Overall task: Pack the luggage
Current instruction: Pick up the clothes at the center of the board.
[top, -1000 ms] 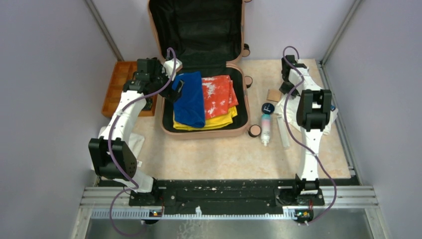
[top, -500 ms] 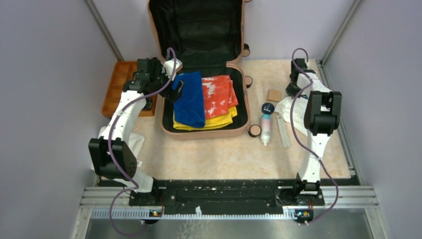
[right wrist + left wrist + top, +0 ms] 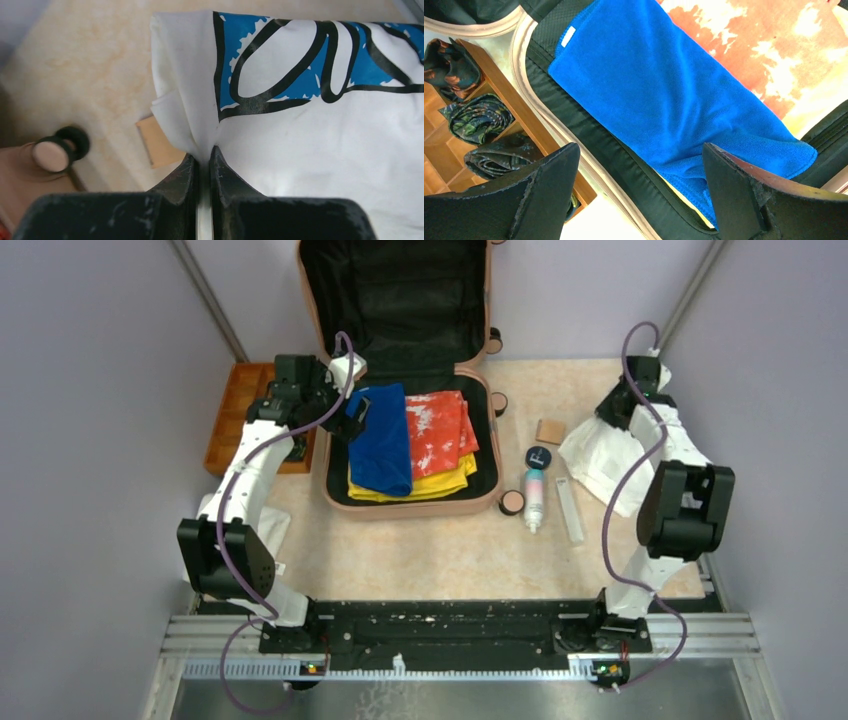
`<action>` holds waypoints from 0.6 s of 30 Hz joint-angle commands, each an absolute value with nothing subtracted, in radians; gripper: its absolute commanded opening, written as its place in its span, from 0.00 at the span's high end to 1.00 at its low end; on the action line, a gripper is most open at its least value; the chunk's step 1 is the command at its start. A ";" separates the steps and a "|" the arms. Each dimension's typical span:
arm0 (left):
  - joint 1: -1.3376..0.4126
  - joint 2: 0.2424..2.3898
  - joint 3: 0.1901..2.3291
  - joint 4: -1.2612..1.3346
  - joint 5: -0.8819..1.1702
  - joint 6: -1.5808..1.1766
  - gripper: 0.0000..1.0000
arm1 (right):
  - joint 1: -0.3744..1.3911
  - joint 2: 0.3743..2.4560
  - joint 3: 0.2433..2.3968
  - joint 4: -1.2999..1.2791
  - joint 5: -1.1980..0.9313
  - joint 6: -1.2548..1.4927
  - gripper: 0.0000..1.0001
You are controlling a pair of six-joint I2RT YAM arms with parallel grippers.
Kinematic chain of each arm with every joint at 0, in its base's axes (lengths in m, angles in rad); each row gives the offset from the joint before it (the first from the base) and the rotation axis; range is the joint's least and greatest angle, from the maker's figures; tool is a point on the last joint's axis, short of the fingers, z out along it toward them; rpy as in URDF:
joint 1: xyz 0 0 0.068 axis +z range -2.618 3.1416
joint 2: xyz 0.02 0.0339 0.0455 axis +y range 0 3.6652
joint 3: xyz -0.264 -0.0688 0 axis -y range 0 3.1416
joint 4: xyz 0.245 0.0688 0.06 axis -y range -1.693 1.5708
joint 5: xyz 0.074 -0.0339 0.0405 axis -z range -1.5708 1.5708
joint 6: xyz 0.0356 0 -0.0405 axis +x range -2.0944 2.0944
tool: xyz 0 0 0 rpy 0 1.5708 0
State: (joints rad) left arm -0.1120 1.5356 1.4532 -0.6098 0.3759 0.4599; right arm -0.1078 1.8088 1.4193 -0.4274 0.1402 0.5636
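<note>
as r gripper (image 3: 202, 154) pinches shirt (image 3: 325, 150), l gripper (image 3: 640, 148) hovers (jaws wide)

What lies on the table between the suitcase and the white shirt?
Between the suitcase and the white shirt, the top view shows a tan square, a dark round cap, a bottle and a clear stick.

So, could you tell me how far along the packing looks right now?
Done: a blue towel, red-and-white garment and yellow garment lie in the open luggage. In hand: the right end effector is shut on a fold of the white printed shirt; the left end effector hangs open over the towel. Left: the shirt, bottle and clear tube beside the luggage.
</note>
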 commanded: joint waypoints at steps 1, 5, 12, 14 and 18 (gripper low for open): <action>-0.121 1.520 1.503 -0.609 0.378 0.443 0.01 | -0.119 1.655 1.409 -0.255 -0.068 0.542 1.00; -0.123 1.521 1.510 -0.610 0.377 0.441 0.01 | -0.118 1.605 1.405 -0.219 -0.236 0.530 1.00; -0.130 1.524 1.514 -0.605 0.361 0.426 0.01 | -0.111 1.580 1.440 -0.114 -0.562 0.592 1.00; -0.130 1.521 1.514 -0.606 0.354 0.428 0.01 | -0.092 1.585 1.477 -0.102 -0.618 0.613 1.00; -0.130 1.513 1.514 -0.606 0.348 0.428 0.01 | 0.015 1.615 1.582 -0.134 -0.654 0.602 1.00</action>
